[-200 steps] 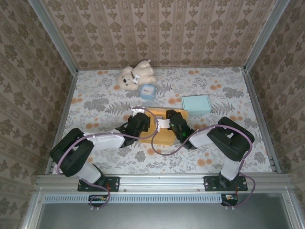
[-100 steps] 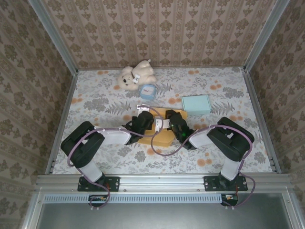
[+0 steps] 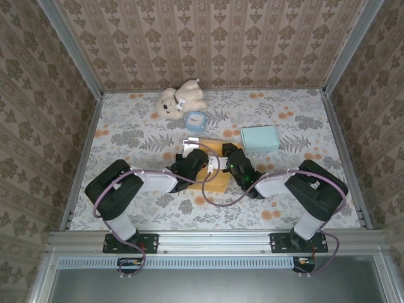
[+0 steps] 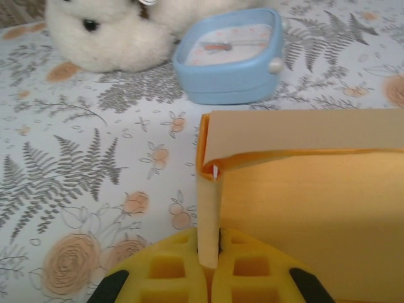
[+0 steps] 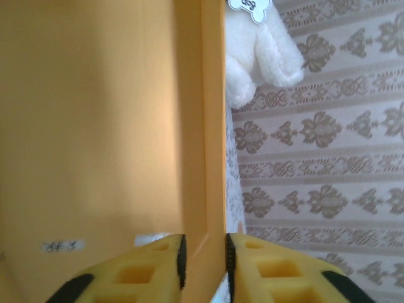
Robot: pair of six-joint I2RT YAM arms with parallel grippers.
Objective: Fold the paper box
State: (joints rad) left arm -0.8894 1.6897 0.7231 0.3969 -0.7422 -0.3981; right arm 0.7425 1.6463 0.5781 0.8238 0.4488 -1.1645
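While left gripper (image 4: pixel 208 254) pinches paper box (image 4: pixel 303 208) wall, right gripper (image 5: pixel 205 247) straddles panel, grip unclear.

Matt orange paper box (image 4: pixel 303 208); fluffy plush bear (image 4: pixel 107 38).

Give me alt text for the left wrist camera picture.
The left gripper pinches an upright flap of the orange paper box between its yellow fingers. Behind it, a blue alarm clock and a white plush toy sit on the floral tablecloth.
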